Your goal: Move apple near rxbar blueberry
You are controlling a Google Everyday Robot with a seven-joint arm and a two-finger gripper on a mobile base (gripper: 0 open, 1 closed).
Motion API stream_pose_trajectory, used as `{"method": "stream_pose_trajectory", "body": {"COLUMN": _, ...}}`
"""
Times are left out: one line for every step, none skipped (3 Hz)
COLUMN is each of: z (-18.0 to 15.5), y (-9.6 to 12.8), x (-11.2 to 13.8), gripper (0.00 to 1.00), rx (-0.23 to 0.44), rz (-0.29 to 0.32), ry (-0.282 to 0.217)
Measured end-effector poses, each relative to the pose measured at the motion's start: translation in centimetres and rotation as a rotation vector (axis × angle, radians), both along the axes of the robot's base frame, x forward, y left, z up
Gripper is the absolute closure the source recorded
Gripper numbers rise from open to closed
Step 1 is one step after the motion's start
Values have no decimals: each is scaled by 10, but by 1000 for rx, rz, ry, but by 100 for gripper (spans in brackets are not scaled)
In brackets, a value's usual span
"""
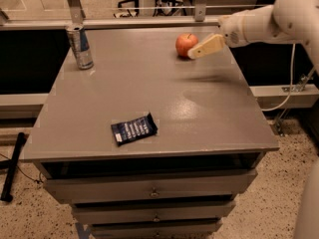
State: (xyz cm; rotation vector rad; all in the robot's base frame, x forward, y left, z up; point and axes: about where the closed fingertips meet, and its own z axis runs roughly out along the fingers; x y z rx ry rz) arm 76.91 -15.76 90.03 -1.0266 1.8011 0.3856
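Note:
A round red-orange apple [185, 45] sits at the back right of the grey table [149, 88]. The rxbar blueberry [133, 129], a flat dark navy wrapper with pale lettering, lies near the table's front, left of centre. My gripper [197, 52], with tan fingers on a white arm reaching in from the right, is just right of the apple with its tip close against the apple's right side, slightly above the tabletop. The apple and the bar are far apart.
A tall silver-blue drink can [80, 48] stands at the table's back left. Drawers [149, 190] sit below the front edge. A metal rail [149, 20] runs behind the table. A black pole [12, 166] lies on the floor at left.

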Motion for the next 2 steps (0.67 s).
{"method": "stream_pose_trajectory", "body": {"z": -19, "y": 24, "x": 27, "gripper": 0, "rx": 15, "rz": 0, "ry": 16}}
{"method": "stream_pose_trajectory", "body": {"z": -38, "y": 35, "x": 50, "gripper": 0, "rx": 20, "rz": -23, "ry": 28}}
